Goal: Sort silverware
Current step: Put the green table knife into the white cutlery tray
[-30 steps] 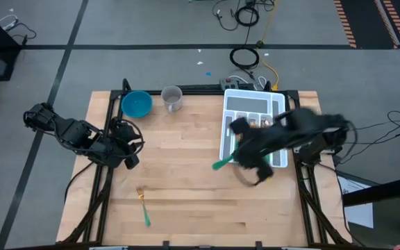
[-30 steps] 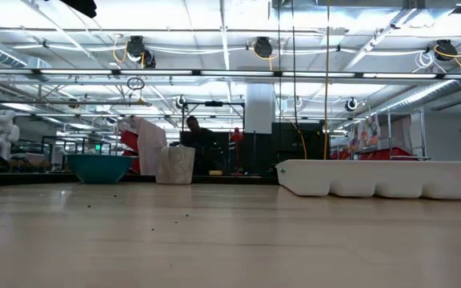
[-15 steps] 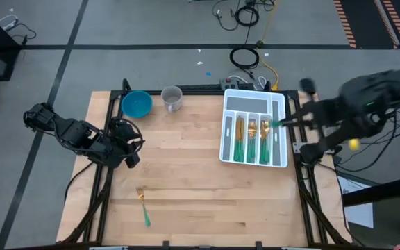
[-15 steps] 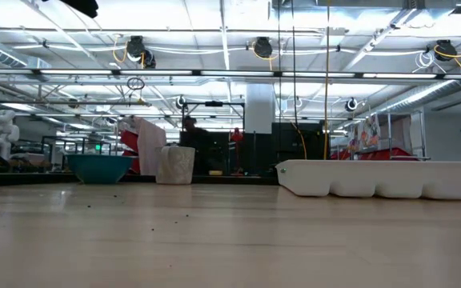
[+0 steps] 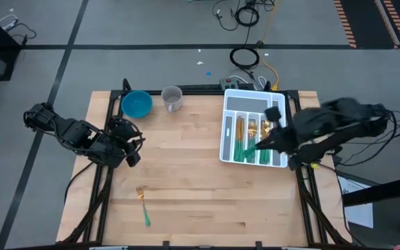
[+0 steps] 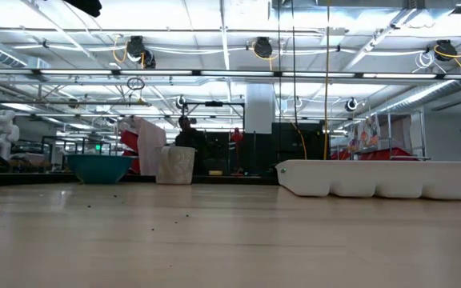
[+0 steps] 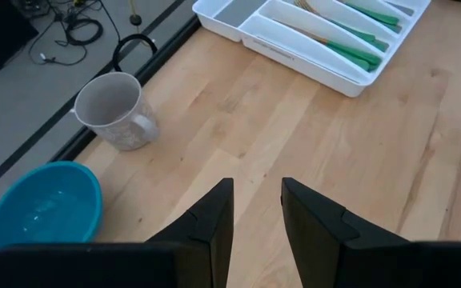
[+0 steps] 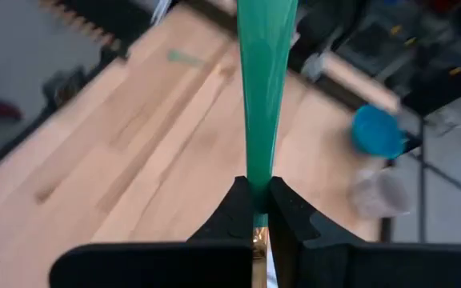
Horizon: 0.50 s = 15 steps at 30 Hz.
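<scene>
Right claw [image 8: 260, 210] clenched on one teal-handled piece of silverware [image 8: 264, 96], handle sticking out past the fingertips; which kind it is can't be told. In the high view this claw [image 5: 261, 144] is over the white tray [image 5: 229, 125] at the table's right side, where more silverware [image 5: 250, 139] lies in the compartments. One fork [image 5: 143, 204] lies alone on the table [image 5: 186, 187] near its front left. Left claw [image 7: 256, 210] released, fingers apart, nothing between them, parked at the table's left edge [image 5: 132, 156] beside the blue bowl [image 5: 137, 104] and mug [image 5: 171, 98].
</scene>
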Tool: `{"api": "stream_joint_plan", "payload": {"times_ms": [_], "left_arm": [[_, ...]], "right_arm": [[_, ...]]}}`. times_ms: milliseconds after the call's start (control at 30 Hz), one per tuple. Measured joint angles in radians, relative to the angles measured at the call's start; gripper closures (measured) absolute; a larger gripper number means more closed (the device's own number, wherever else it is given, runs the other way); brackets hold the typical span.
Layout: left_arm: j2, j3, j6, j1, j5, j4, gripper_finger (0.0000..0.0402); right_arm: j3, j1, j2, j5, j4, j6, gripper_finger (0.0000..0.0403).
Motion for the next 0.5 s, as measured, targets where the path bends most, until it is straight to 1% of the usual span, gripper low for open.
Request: {"api": "stream_joint_plan", "payload": {"times_ms": [100, 200, 267, 367, 500], "left_arm": [[0.0, 0.0, -0.002, 0.0, 0.0, 0.0, 0.0288], [0.0, 0.0, -0.002, 0.0, 0.0, 0.0, 0.0288], [0.0, 0.0, -0.003, 0.0, 0.0, 0.001, 0.0288], [0.0, 0.0, -0.021, 0.0, 0.0, 0.001, 0.0288], [0.0, 0.0, -0.045, 0.0, 0.0, 0.001, 0.0288]], "right_arm": [[-0.201, -0.05, -0.046, -0.082, 0.076, -0.026, 0.0402], [-0.383, -0.111, -0.059, -0.225, 0.119, -0.05, 0.0402], [-0.481, -0.141, -0.05, -0.31, 0.161, -0.105, 0.0402], [-0.59, -0.184, -0.051, -0.35, 0.173, -0.211, 0.0402], [-0.69, -0.26, -0.022, -0.348, 0.166, -0.389, 0.0402]]}}
